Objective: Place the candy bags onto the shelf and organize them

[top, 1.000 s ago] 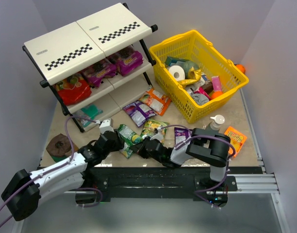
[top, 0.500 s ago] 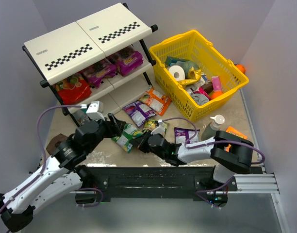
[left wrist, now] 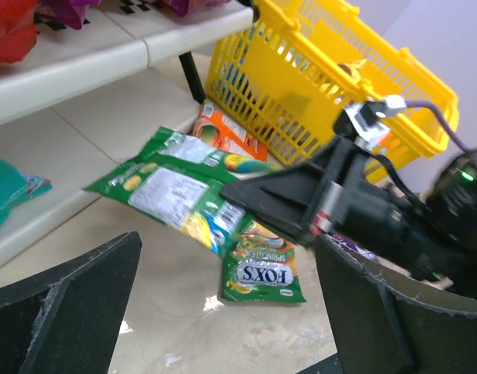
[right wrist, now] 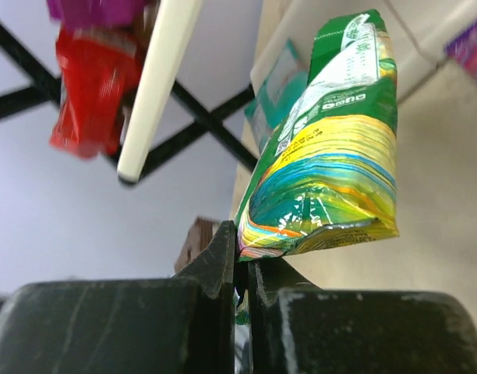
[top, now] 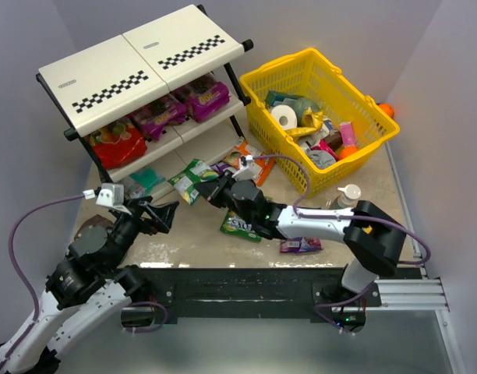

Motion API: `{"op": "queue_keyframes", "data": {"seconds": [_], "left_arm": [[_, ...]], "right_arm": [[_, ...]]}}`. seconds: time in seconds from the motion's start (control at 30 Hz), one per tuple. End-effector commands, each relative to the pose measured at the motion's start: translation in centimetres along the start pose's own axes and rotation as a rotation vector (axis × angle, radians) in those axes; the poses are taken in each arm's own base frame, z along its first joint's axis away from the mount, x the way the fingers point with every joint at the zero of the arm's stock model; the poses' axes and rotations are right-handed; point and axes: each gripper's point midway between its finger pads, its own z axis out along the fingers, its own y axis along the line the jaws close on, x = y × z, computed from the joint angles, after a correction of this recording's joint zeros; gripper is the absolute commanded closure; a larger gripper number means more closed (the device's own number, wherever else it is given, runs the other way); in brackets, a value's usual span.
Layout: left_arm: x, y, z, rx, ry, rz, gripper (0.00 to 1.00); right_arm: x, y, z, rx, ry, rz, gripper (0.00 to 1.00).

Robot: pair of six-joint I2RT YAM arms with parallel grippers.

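The right gripper (top: 210,188) pinches one end of the green bag (top: 189,178), which points long-ways at the shelf (top: 129,66). The left gripper (top: 156,216) gapes wide.

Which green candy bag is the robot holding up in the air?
The green bag pinched in the right hand, up above the table. The other green one, printed FOX'S, lies flat on the table.

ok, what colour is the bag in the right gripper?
Green glossy plastic candy bag, yellow-and-teal print; clearest in right wrist view.
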Motion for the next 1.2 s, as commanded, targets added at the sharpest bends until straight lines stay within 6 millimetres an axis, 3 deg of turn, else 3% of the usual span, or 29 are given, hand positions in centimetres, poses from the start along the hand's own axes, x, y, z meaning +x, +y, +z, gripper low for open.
{"op": "queue_keyframes", "data": {"seconds": [0.0, 0.03, 0.07, 0.1, 0.13, 0.17, 0.2, 0.23, 0.27, 0.3, 0.33, 0.37, 0.53, 0.63, 0.87, 1.17], "left_arm": [[-0.9, -0.8, -0.6, 0.075, -0.059, 0.039, 0.0], [-0.9, -0.7, -0.7, 0.077, -0.063, 0.04, 0.01], [-1.1, -0.7, -0.9, 0.08, -0.074, 0.037, 0.01], [-1.1, -0.6, -0.9, 0.076, -0.075, 0.037, 0.0], [-1.0, -0.6, -0.9, 0.076, -0.073, 0.038, 0.01], [-1.0, -0.6, -0.8, 0.072, -0.071, 0.041, 0.0], [-1.0, -0.6, -0.8, 0.075, -0.069, 0.041, 0.0], [-0.9, -0.6, -0.7, 0.069, -0.065, 0.042, 0.0], [-0.8, -0.6, -0.6, 0.068, -0.061, 0.043, 0.0], [-0.7, -0.6, -0.6, 0.069, -0.056, 0.045, 0.01], [-0.7, -0.6, -0.5, 0.069, -0.053, 0.046, 0.0], [-0.6, -0.7, -0.5, 0.069, -0.049, 0.047, 0.0], [-0.5, -0.7, -0.3, 0.068, -0.043, 0.051, 0.0], [-0.4, -0.6, -0.2, 0.064, -0.042, 0.054, 0.0], [-0.5, -0.6, -0.2, 0.06, -0.045, 0.056, 0.0], [-0.6, -0.4, -0.3, 0.055, -0.052, 0.051, 0.0]], "right_arm": [[-2.3, 2.8, 3.9, -0.109, -0.013, -0.017, 1.0], [-3.0, 4.5, 4.9, -0.146, -0.02, -0.016, 1.0], [-2.2, 2.9, 6.5, -0.113, 0.0, -0.022, 1.0], [-2.6, 2.7, 7.5, -0.111, 0.0, -0.016, 1.0], [-3.0, 4.3, 8.4, -0.152, 0.004, 0.005, 1.0], [-2.8, 3.9, 9.3, -0.148, 0.013, 0.013, 1.0], [-2.5, 2.2, 10.8, -0.122, 0.02, 0.017, 1.0], [-2.9, 3.2, 11.8, -0.148, 0.018, 0.03, 1.0], [-3.1, 2.9, 12.6, -0.147, 0.013, 0.045, 1.0], [-2.6, 1.0, 14.0, -0.116, 0.016, 0.045, 1.0], [-3.1, 2.0, 14.9, -0.138, 0.003, 0.049, 1.0], [-3.2, 1.7, 15.6, -0.131, 0.003, 0.053, 1.0], [-2.7, -1.3, 19.5, -0.084, 0.009, 0.064, 1.0], [-1.6, -3.7, 20.6, -0.039, 0.025, 0.074, 1.0], [0.9, -7.2, 21.8, 0.009, 0.071, 0.195, 1.0], [1.2, -8.0, 21.6, 0.066, -0.007, 0.295, 1.0]]}}
